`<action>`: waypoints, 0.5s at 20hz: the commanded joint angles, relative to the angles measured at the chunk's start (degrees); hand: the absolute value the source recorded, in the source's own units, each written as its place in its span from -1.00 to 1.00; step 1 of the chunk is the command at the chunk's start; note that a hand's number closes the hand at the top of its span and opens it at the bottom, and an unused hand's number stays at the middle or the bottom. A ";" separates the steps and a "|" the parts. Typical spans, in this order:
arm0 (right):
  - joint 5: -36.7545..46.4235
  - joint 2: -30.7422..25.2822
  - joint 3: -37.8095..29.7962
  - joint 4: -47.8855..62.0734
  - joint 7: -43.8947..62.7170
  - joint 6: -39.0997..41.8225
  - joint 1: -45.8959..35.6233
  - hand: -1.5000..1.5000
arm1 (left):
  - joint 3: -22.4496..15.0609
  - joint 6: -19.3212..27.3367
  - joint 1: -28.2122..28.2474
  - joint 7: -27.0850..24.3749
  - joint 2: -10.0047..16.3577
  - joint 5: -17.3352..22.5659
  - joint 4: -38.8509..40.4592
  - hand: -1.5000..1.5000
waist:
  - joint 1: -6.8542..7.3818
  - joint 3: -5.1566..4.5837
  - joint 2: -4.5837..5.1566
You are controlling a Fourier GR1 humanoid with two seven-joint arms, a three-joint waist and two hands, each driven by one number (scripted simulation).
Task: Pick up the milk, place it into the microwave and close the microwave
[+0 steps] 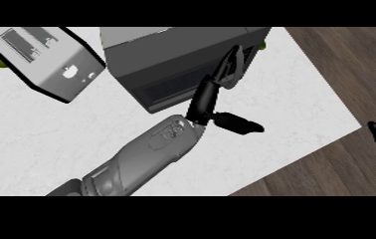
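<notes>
Item: microwave [176, 54], dark grey box, at the far middle of the white marble counter [294, 103]. A silver two-slot toaster with a black edge lay just beside its left corner.

Item: left hand [206, 101], black, on a grey forearm [150, 151] that came in from the lower left. Open: its fingers [230, 66] were stretched straight along the microwave's right-hand edge, and its thumb [238, 123] was spread out to the right above bare counter. It held nothing.

Item: right hand [372, 130], only a black sliver at the view's right edge; state could not be told.

Item: milk, hidden from this view; its place could not be told.

Item: yellow-green sliver [263, 45] at the microwave's far right corner, too small to identify.

Item: wooden floor [334, 59] beyond the counter's right edge.
</notes>
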 commanded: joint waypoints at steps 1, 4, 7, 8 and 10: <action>-1.44 -0.89 -0.16 -0.52 1.13 0.16 -1.05 -1.00 | 0.15 0.40 -2.12 -0.85 -0.11 1.77 2.02 -1.00 | -1.06 0.00 0.23; -2.06 -1.51 -0.59 0.31 1.78 0.28 -1.02 -1.00 | 0.06 0.98 -2.56 -1.35 -0.11 2.91 2.62 -1.00 | -1.85 0.14 0.49; -3.51 -1.87 -1.27 0.08 2.07 0.02 -2.23 -1.00 | -0.01 0.51 -2.63 -2.76 -0.10 3.96 2.90 -1.00 | -1.52 0.07 0.55; -3.37 -2.46 -1.68 -0.43 2.35 -0.03 -2.22 -1.00 | 0.52 0.41 -2.81 -2.90 -0.10 4.53 3.47 -1.00 | -1.31 -0.01 0.29; -3.65 -2.86 -1.60 -0.26 3.01 -0.12 -2.63 -1.00 | -0.07 0.81 -3.71 -3.32 -0.11 4.74 3.62 -1.00 | -1.65 0.04 0.31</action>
